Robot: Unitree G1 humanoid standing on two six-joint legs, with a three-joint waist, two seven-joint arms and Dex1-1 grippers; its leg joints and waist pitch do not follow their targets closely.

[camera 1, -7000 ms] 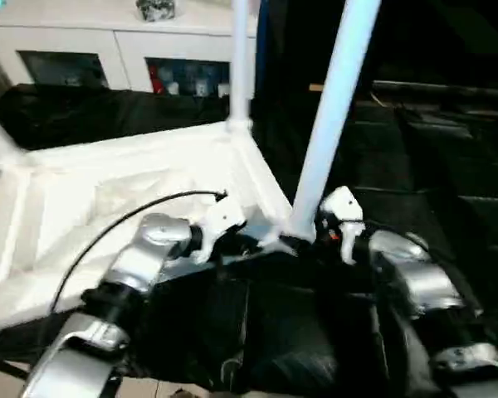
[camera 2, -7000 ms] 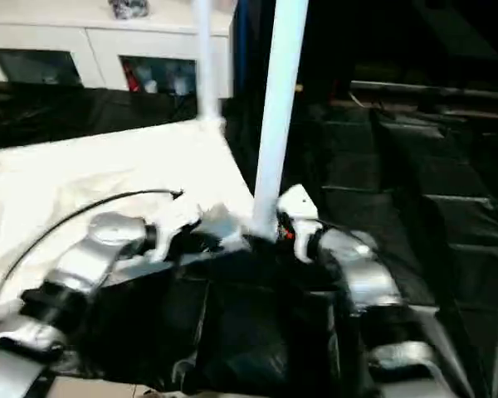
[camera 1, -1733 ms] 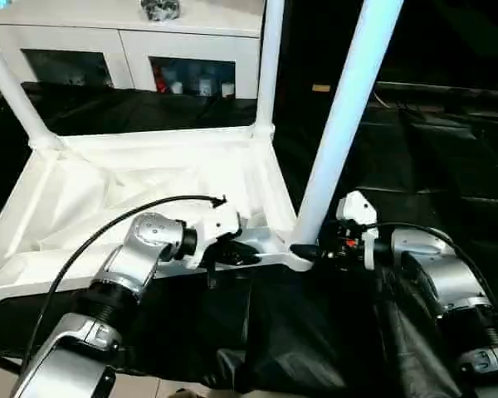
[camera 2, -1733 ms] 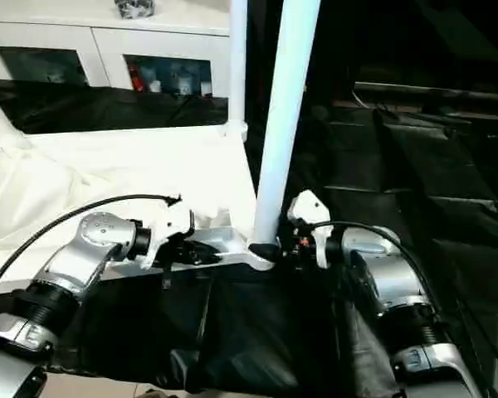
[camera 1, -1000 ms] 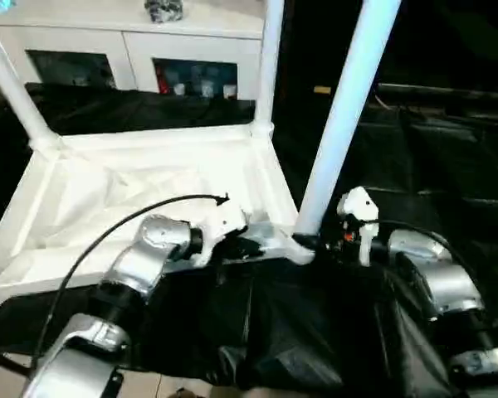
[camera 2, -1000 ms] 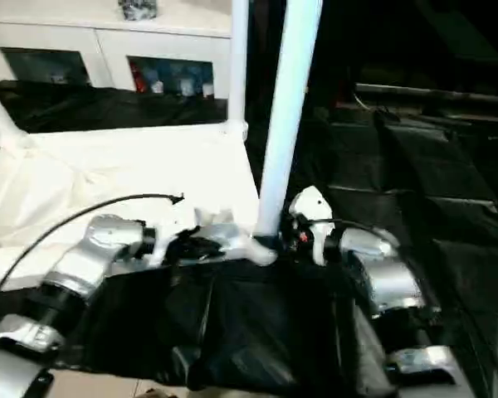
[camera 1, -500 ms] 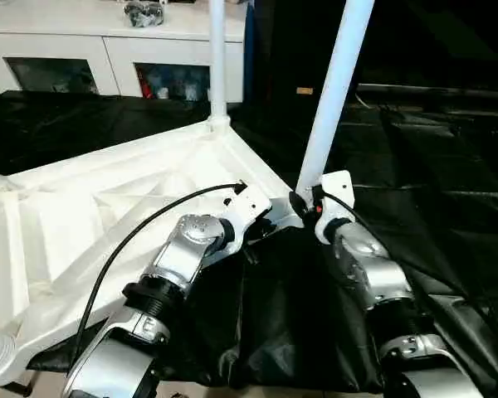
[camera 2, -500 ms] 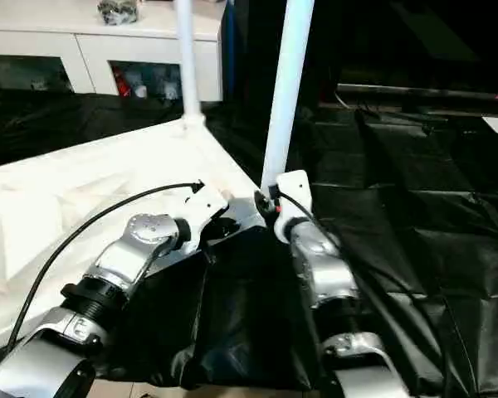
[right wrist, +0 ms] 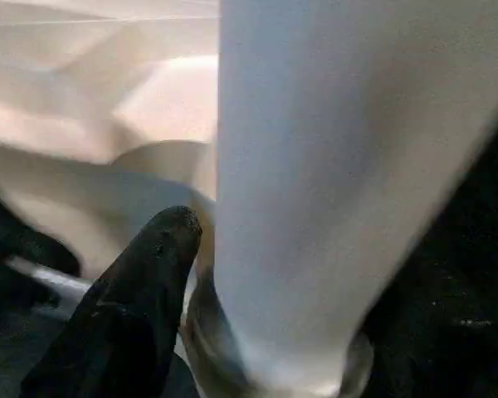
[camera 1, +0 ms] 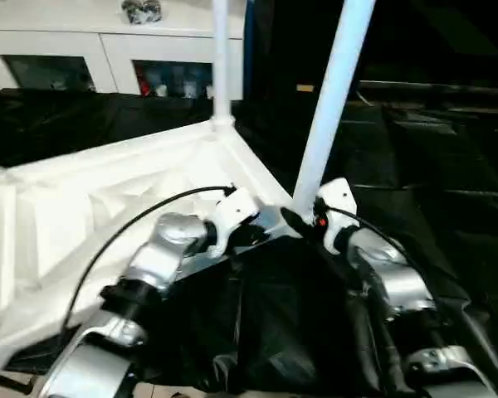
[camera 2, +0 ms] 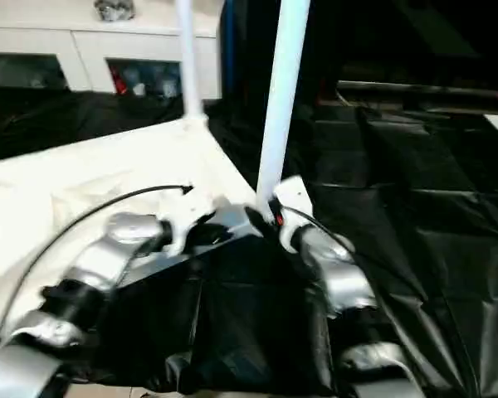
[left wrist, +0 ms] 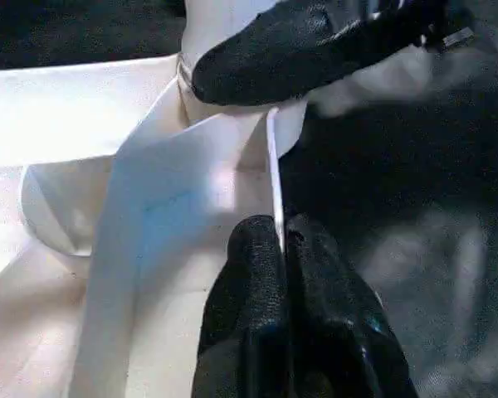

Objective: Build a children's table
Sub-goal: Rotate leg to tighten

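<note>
Upside down on the black-covered counter (camera 1: pixel 448 174): the white tabletop (camera 1: pixel 83 207), ribbed underside up, spreading toward 9 o'clock in the head views; 2 legs upright in its corner sockets, the near leg (camera 1: pixel 332 99) rising at the near corner toward 12 o'clock, the far leg (camera 1: pixel 221 58) at the corner behind it.

Left pincer (left wrist: pixel 282 249): black fingers pressed together, clamped on the thin edge of the tabletop's rim, just beside the near corner socket; seen from the head, sitting at about 9 o'clock of the near leg's foot (camera 1: pixel 249 232).

Right pincer (camera 1: pixel 299 222): at the foot of the near leg, roughly at 5 o'clock of it; 1 black finger (right wrist: pixel 141 290) lying close alongside the leg's base where it enters the socket, the leg (right wrist: pixel 315 182) just beside that finger; whether the finger touches the leg, cannot tell; fingers apart or clamped, cannot tell from these views.

Beyond the counter at 11 o'clock: a white cabinet (camera 1: pixel 108 50) with glass-fronted openings.
</note>
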